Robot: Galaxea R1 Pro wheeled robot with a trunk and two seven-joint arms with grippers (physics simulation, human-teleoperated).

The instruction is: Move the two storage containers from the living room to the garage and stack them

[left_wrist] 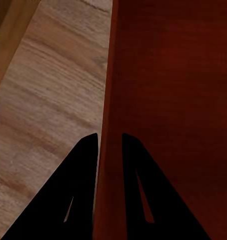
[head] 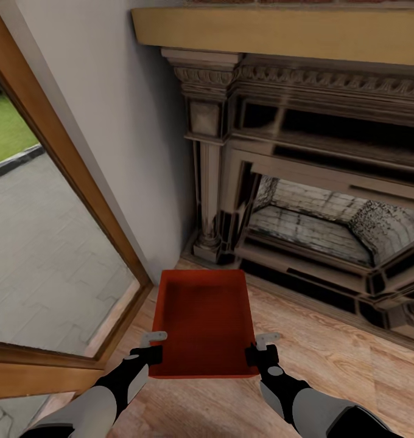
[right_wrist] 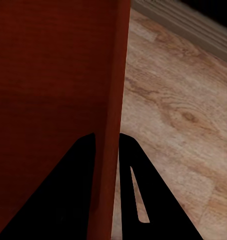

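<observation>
Here, left gripper (head: 153, 345) and right gripper (head: 261, 347) clamping storage container (head: 204, 319) walls, near rim partly hidden.

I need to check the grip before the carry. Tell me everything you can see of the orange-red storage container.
The storage container is a plain orange-red rectangular bin with thin walls, no lid and nothing inside. It sits level, above the light wood floor, before the dark fireplace and beside the glass door. The left pincer straddles its left wall and the right pincer its right wall, one finger inside and one outside.
</observation>
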